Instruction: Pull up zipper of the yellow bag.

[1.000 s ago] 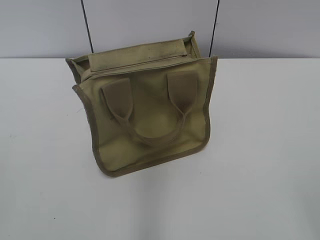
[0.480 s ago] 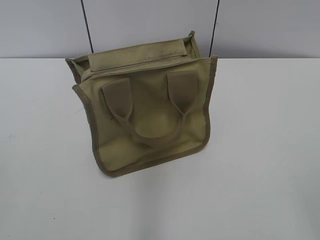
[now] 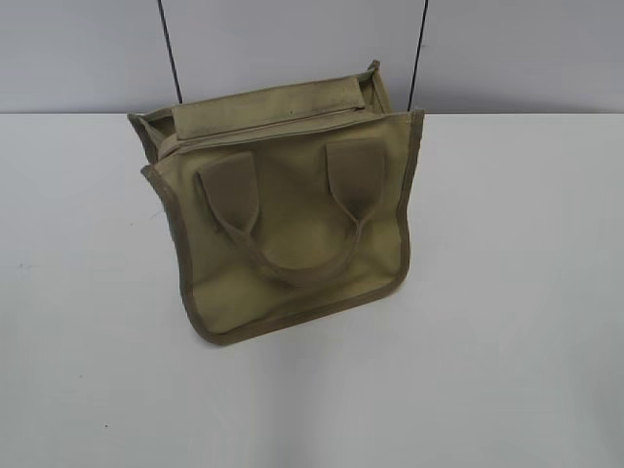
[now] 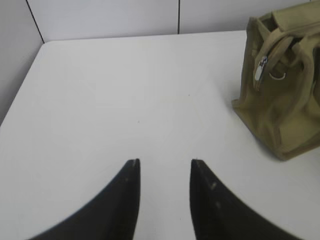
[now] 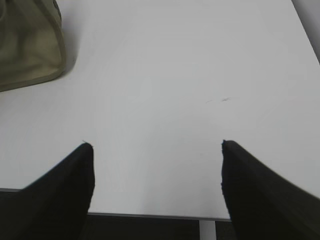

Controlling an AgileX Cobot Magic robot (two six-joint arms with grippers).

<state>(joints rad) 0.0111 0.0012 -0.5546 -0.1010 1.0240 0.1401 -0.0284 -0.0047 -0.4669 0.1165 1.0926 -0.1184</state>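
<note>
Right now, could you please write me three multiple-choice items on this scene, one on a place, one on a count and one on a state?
1. In the left wrist view, where is the yellow bag?
A. at the right edge, on the table
B. between the fingers
C. at the bottom left corner

2. How many handle patches show on the bag's near face in the exterior view?
A. one
B. two
C. four

3. How does the right gripper stand?
A. shut on the bag's trim
B. shut on the pull tab
C. open, holding nothing

Answers:
1 A: the bag stands at the right, well clear of the left gripper.
2 B: one patch sits at each end of the looped handle.
3 C: its fingers are wide apart over bare table; the silver pull tab hangs untouched on the bag's end.
</note>
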